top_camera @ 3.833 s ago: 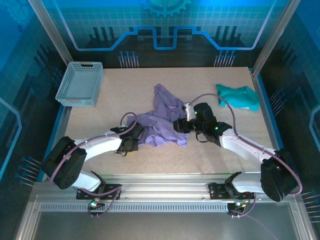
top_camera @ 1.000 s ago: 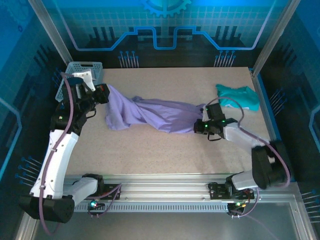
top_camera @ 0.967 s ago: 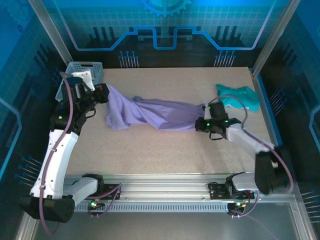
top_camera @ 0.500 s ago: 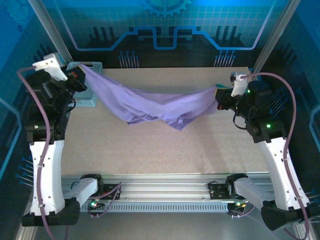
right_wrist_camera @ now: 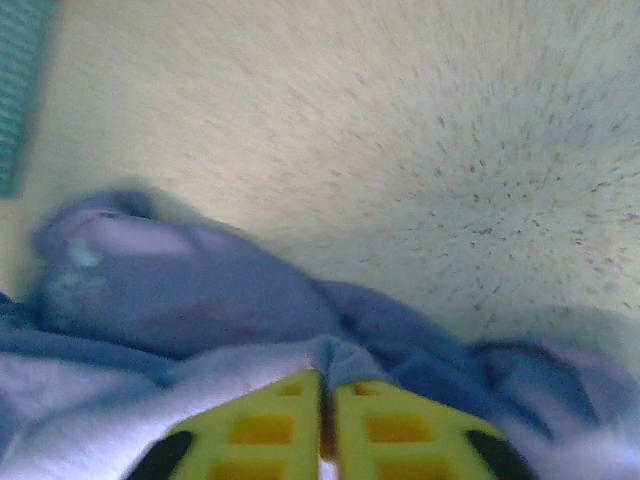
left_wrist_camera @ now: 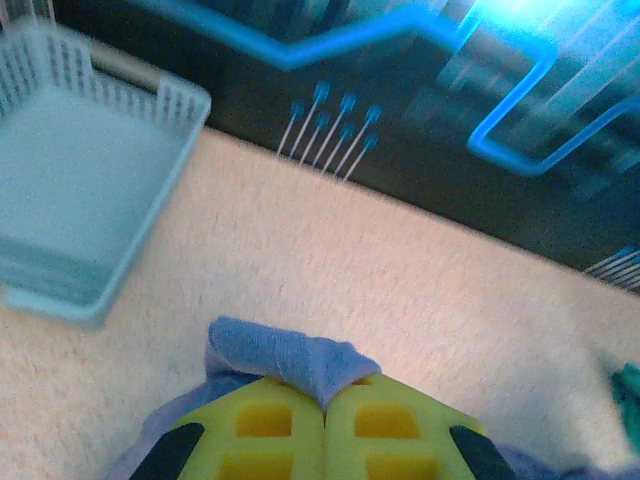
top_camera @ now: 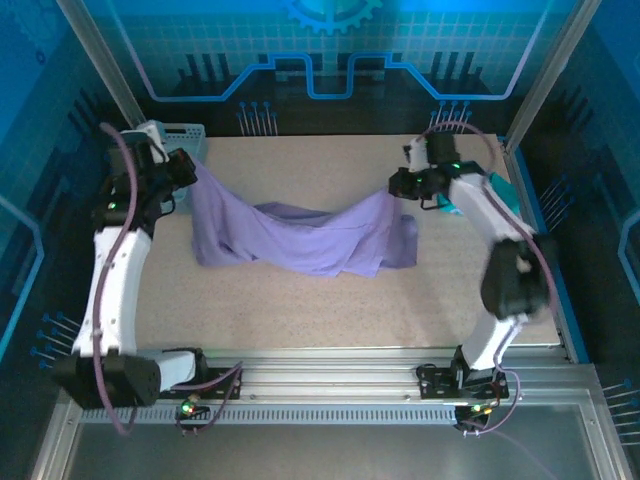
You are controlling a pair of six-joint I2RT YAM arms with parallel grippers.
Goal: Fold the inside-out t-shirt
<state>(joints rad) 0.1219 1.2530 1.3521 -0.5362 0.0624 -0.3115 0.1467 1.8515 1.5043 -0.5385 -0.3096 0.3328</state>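
Note:
The inside-out t-shirt (top_camera: 290, 238) is lavender-purple and stretches across the middle of the table, sagging onto the surface between my two grippers. My left gripper (top_camera: 186, 170) is shut on its left end near the basket. In the left wrist view a fold of the t-shirt (left_wrist_camera: 285, 352) sticks out from between the closed yellow fingers of that gripper (left_wrist_camera: 325, 385). My right gripper (top_camera: 398, 186) holds the right end. In the right wrist view the t-shirt (right_wrist_camera: 180, 290) bunches ahead of this gripper (right_wrist_camera: 325, 375), and an edge is pinched in the narrow slit between its fingers.
A pale blue basket (top_camera: 185, 131) stands at the far left corner, just behind the left gripper, and appears large at the left (left_wrist_camera: 80, 190). A teal garment (top_camera: 503, 192) lies at the far right, partly behind the right arm. Open table lies in front of the shirt.
Both arms have come down and inward from a raised spread. The shirt, which hung in the air between them, now rests on the table. The right gripper has moved left and farther back.

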